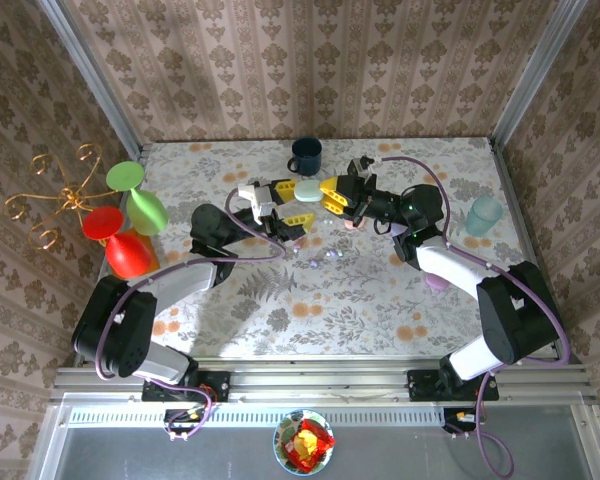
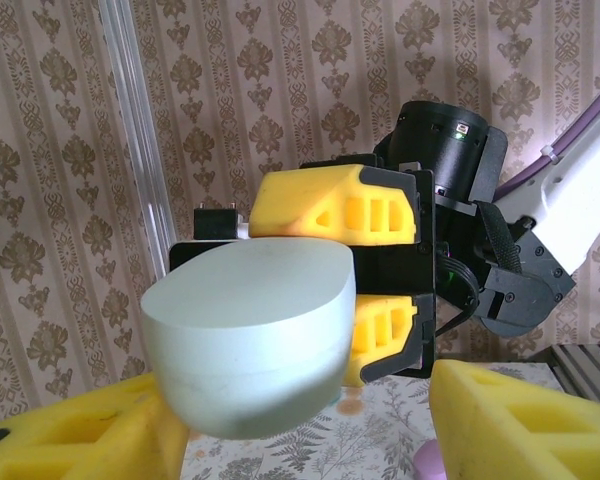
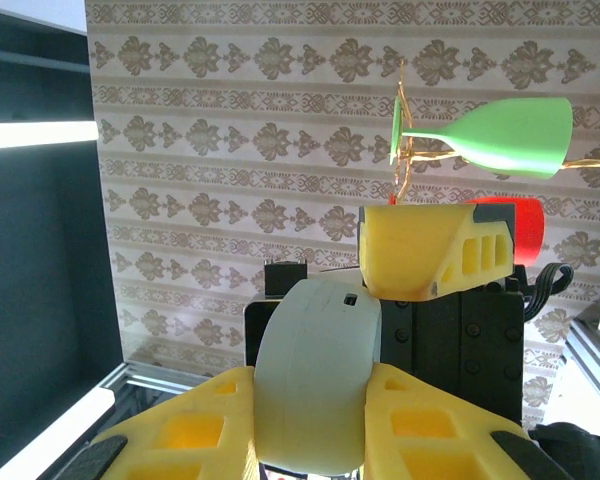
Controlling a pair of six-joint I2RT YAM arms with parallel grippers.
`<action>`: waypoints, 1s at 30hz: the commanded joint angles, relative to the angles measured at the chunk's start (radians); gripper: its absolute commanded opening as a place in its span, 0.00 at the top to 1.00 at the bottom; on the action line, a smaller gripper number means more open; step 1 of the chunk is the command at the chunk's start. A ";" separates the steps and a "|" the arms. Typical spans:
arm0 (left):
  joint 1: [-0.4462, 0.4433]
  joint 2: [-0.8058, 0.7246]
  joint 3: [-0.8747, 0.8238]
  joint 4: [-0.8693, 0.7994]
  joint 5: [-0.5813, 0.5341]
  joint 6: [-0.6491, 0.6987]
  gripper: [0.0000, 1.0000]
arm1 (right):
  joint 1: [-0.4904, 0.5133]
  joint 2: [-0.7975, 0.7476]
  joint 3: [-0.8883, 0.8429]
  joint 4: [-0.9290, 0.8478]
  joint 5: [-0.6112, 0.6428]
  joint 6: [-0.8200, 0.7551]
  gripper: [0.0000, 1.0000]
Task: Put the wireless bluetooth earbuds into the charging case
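Held above the table (image 1: 380, 300), the mint charging case (image 1: 308, 190) is clenched by the right gripper (image 3: 315, 420). The left gripper (image 2: 300, 425) brackets it loosely, 1 finger clear. The earbuds (image 1: 320, 257) lie on the tabletop nearby. They are probably light, slick and prone to rolling, so pinch each across its body. No writing is legible.

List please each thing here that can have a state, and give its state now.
case: closed, lifted off the table, clamped between the right fingers.
right fingers: shut on the case.
left fingers: open, one on each side of the case.
earbuds: loose on the table, not in the case.
mug: upright.
cup: upright.
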 commanded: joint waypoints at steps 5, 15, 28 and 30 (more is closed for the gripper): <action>0.002 0.028 0.051 0.054 -0.003 -0.012 0.32 | 0.011 0.003 0.000 0.028 0.001 -0.002 0.88; 0.000 0.028 0.054 0.060 -0.008 -0.031 0.37 | 0.011 0.002 0.002 -0.007 -0.010 -0.017 0.88; 0.000 0.028 0.057 0.057 0.002 -0.041 0.52 | 0.011 0.006 0.008 -0.013 -0.016 -0.021 0.89; 0.000 0.028 0.060 0.058 0.005 -0.045 0.52 | 0.011 0.008 0.006 -0.017 -0.017 -0.023 0.88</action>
